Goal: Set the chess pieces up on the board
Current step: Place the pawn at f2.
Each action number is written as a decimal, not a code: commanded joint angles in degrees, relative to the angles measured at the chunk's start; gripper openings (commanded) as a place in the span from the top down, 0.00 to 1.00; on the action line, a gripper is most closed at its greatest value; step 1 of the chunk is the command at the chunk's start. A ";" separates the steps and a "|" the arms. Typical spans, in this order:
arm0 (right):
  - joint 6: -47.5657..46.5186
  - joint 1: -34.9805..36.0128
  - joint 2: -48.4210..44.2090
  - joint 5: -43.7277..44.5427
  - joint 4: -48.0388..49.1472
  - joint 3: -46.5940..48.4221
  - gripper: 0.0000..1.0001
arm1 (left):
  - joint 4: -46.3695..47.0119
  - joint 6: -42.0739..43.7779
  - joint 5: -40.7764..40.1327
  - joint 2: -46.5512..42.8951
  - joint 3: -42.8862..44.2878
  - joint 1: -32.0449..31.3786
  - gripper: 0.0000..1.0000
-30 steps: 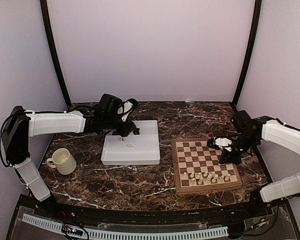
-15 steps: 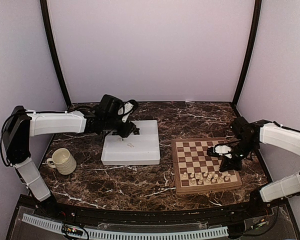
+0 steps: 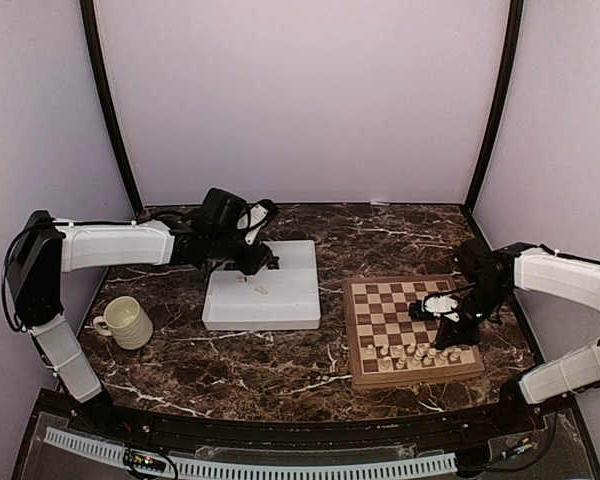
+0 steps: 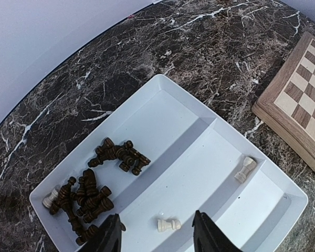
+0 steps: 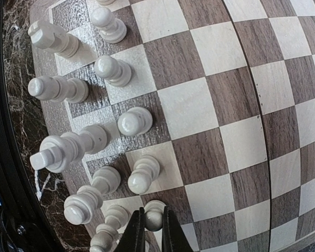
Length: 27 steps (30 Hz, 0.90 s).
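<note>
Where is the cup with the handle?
In the top view, the cream mug sits on the left side of the table, left of the white tray and far from the chessboard.

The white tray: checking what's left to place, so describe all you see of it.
White plastic-looking tray, rectangular, rounded corners, flat on the marble table, two ridges splitting it into three long compartments. One holds heaped dark pieces plus one cream piece; another, two cream pieces lying down. The left hand hovers open above.
</note>
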 commanded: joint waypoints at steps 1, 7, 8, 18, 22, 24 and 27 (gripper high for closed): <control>0.00 0.52 0.03 0.57 0.75 -0.58 0.91 | -1.46 0.00 0.88 0.02 1.70 0.27 0.51; 0.46 0.58 -0.16 1.56 1.65 -1.02 0.90 | -1.68 -0.17 1.22 0.25 1.95 0.27 0.51; 0.77 0.54 -0.26 1.95 2.03 -1.02 0.90 | -1.73 -0.22 1.23 0.31 1.97 0.26 0.51; 0.79 0.53 -0.86 2.60 2.11 -1.10 0.86 | -2.20 -0.42 1.59 0.40 2.37 0.21 0.51; 0.53 0.49 -0.81 2.31 1.66 -1.19 0.84 | -2.30 -0.36 1.76 0.41 2.40 0.21 0.51; 0.44 0.61 -0.73 2.10 1.34 -1.15 0.84 | -2.37 -0.36 1.84 0.41 2.42 0.29 0.51; 0.22 0.58 -0.30 1.73 0.81 -1.19 0.84 | -2.43 -0.36 2.01 0.46 2.46 0.24 0.51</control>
